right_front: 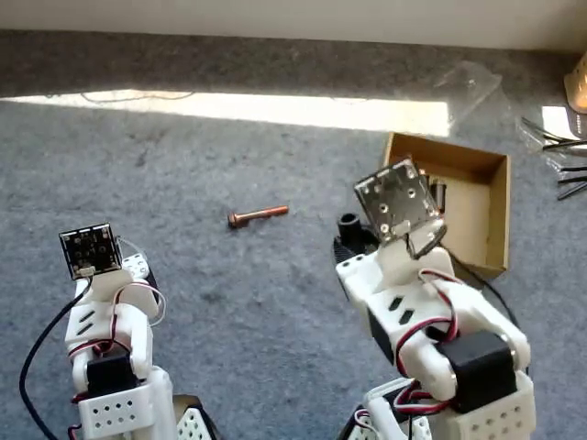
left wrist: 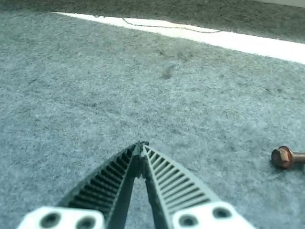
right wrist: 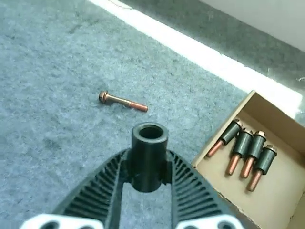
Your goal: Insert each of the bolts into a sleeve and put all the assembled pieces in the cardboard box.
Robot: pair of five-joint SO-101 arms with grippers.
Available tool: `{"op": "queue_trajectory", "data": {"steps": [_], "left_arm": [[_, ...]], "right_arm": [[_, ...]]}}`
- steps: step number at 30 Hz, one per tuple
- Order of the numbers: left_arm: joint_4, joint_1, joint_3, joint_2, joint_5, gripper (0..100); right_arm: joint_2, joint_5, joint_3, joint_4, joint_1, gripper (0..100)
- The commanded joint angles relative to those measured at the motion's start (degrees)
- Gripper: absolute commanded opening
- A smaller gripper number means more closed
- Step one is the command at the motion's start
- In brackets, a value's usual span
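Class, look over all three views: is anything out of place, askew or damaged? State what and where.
Nothing looks damaged. One bolt lies loose on the carpet, apart from the cardboard box, unassembled; the right gripper holds an empty sleeve.

high view overhead, looking down; wrist views low, forward; all share bolt (right_front: 258, 215).

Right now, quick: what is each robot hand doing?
Left hand: closed, holding nothing.
Right hand: closed on a black sleeve.
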Motion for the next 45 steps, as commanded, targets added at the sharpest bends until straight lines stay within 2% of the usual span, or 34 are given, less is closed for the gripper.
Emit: {"op": "queue_trajectory", "data": {"steps": [1,6,10,12,15,19,30,40,45], "left_arm": [[0.18,-0.31,1.19,-0.31,-0.44,2],[0.18,-0.31,1.19,-0.31,-0.44,2],[0.18,-0.31,1.19,-0.31,-0.44,2],[0.18,-0.22,1.19,-0.31,-0.44,2],[0.18,-0.22,1.19,-0.31,-0.44,2],[0.18,-0.22,1.19,-0.31,-0.44,2],[0.18,-0.22,1.19,-0.31,-0.44,2],[0.09,-0.22,1.19,-0.31,-0.44,2],[0.00,1.01,1.19,-0.31,-0.44,2]], "right_arm": [[-12.26,0.88,14.81,-11.82,1.36,0.4],[-27.30,0.70,32.66,-23.16,7.43,0.4],[-34.59,0.62,41.98,-25.71,9.98,0.4],[-36.44,0.00,44.88,-25.71,10.07,0.4],[-36.35,-5.45,47.16,-27.65,10.07,0.4],[-36.35,-8.26,50.33,-34.07,9.80,0.4],[-35.74,-8.26,69.32,-67.65,5.76,0.4],[-34.77,-8.62,71.34,-61.49,5.14,0.4],[-34.68,-8.62,71.34,-57.36,-1.10,0.4]]}}
